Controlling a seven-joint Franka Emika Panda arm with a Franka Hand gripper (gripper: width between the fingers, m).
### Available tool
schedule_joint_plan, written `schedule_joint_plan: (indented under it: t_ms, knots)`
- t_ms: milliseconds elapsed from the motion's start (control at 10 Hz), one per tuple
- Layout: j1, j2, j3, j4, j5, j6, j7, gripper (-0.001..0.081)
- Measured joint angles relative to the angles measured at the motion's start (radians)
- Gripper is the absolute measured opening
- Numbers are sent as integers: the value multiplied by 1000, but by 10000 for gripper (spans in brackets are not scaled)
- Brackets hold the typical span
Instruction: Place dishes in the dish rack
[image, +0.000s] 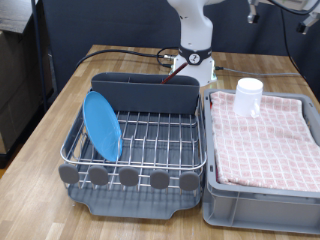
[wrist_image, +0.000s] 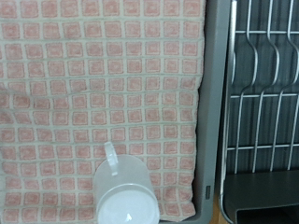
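The round light-blue plate (image: 100, 125) stands on edge in the silver wire dish rack (image: 150, 135), at the rack's left end in the exterior view. The white cylindrical cup (image: 248, 95) stands upside down on the red-checked cloth (image: 265, 140), at the far corner nearest the rack. The wrist view looks down on the cup (wrist_image: 126, 191), the cloth (wrist_image: 93, 84) and the rack wires (wrist_image: 266, 84). The wooden spoon sticks up from the grey utensil bin. Only the arm's base (image: 195, 40) and the gripper's open fingers show, both in the exterior view.
The tall grey utensil bin (image: 145, 92) runs along the rack's far side, and round grey discs (image: 130, 177) line its front. The cloth lies in a grey crate (image: 260, 205) right of the rack. Both stand on a wooden table (image: 40, 150).
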Motion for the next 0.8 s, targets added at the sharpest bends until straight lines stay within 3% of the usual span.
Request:
schedule_joint_plan:
  t_ms: [400,800]
  knots:
    - [27,-6,59,-2,37,-39,27,803]
    - [27,14,58,-35,128,-99,-53,803]
